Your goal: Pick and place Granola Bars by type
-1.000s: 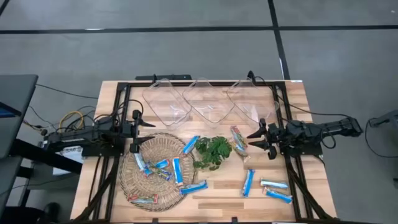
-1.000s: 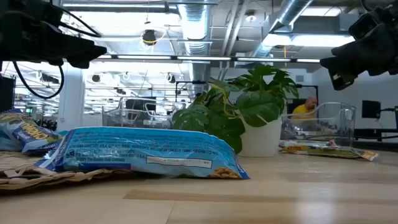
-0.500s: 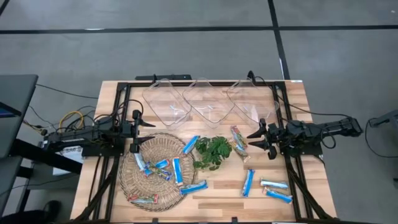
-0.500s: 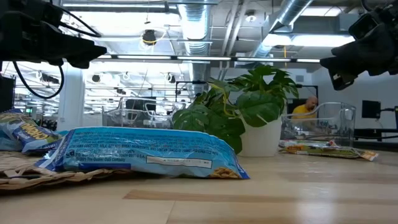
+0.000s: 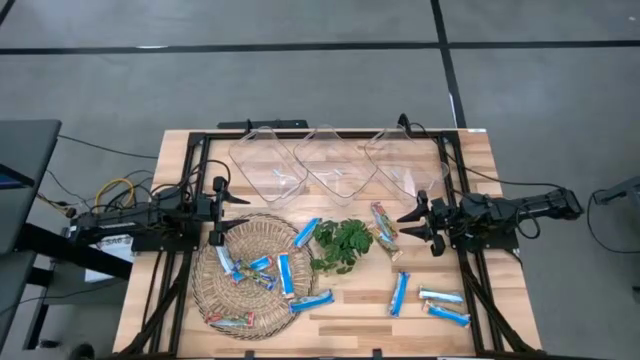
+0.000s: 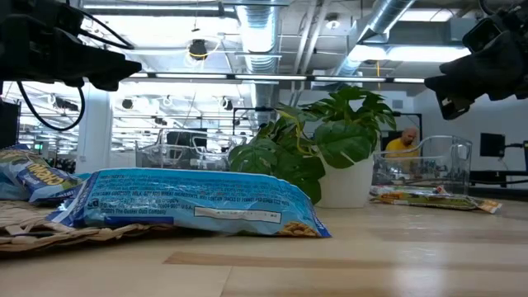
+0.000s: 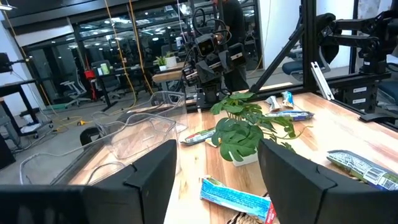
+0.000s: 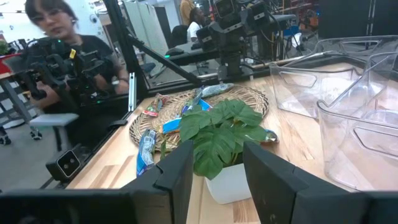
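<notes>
Several blue-and-white granola bars lie flat in the round wicker basket (image 5: 250, 275), with two multicoloured ones (image 5: 230, 321) among them. One blue bar (image 5: 306, 232) rests partly on the basket's rim. Two more multicoloured bars lie on the table beside the leafy plant (image 5: 343, 245), and three blue bars (image 5: 399, 293) lie near the table's right near corner. My left gripper (image 5: 217, 212) hovers open above the basket's far-left rim. My right gripper (image 5: 415, 225) hovers open just right of the multicoloured bars. Both are empty.
Three clear plastic bins (image 5: 335, 165) stand in a row along the table's far side. The potted plant (image 8: 221, 134) sits mid-table between the two grippers. A black frame (image 5: 200, 140) runs around the table edges. A person (image 8: 68, 46) shows beyond the table's left side.
</notes>
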`<action>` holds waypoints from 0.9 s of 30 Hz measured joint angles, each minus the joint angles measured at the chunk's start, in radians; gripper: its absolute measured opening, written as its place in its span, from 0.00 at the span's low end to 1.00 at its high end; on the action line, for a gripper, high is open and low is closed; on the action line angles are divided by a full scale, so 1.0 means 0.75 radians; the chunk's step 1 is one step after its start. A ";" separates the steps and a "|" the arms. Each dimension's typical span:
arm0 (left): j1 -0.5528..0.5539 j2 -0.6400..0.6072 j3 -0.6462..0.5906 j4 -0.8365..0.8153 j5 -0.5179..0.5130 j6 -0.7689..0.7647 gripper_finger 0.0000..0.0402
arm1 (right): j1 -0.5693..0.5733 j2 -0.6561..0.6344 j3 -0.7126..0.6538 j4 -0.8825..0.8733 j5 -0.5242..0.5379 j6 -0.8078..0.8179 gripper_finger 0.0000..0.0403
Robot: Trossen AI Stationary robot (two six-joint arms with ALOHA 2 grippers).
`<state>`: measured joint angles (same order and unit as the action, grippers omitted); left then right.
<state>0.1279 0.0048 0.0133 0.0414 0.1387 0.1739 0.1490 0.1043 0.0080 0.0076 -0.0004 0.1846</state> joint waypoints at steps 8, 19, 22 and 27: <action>0.000 0.000 0.000 0.000 0.000 0.005 0.55 | 0.000 0.000 0.000 0.000 0.000 0.000 0.33; 0.000 0.000 0.000 0.000 0.000 -0.002 0.55 | 0.000 0.000 0.000 0.000 0.000 0.000 0.33; 0.000 0.000 0.000 0.000 -0.004 0.000 0.55 | 0.000 0.000 0.000 0.000 0.000 0.000 0.33; 0.000 -0.001 -0.001 -0.002 -0.041 -0.002 0.55 | -0.001 0.000 0.000 0.000 0.000 0.000 0.33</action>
<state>0.1280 0.0044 0.0128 0.0402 0.1078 0.1723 0.1486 0.1043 0.0078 0.0078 -0.0002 0.1848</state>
